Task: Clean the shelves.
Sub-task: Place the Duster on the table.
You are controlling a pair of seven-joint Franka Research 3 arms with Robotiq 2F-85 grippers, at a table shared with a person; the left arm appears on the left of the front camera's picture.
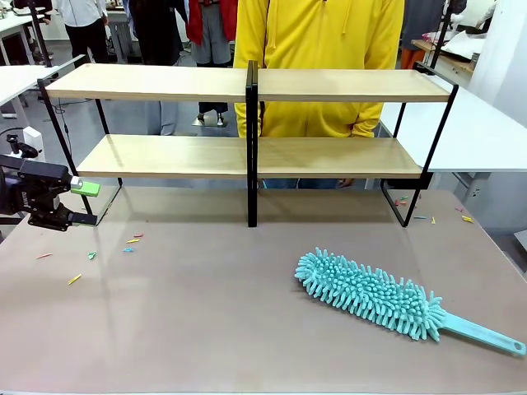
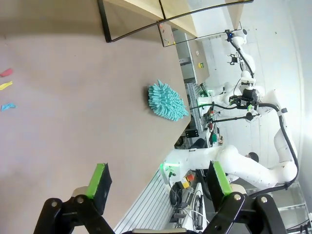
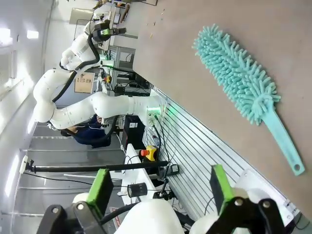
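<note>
The shelves (image 1: 247, 119) stand at the far side of the beige tabletop (image 1: 206, 313), two long light wooden boards on a thin black frame with a central black upright, and a person in a yellow top (image 1: 317, 49) stands just behind them. On the tabletop in front of the shelves, toward our right, lies a teal duster (image 1: 370, 295) with a fluffy head and a flat handle pointing to the right edge; nothing touches it. Our left gripper (image 1: 78, 202) sits at the left edge of the table, well apart from the duster, its fingers spread wide with nothing between the green pads (image 2: 100, 178). Our right gripper (image 3: 158, 187) likewise has its jaws wide apart and bare, with the duster lying flat on the table beyond it. A few small coloured scraps (image 1: 132, 243) are scattered on the tabletop near our left gripper.
</note>
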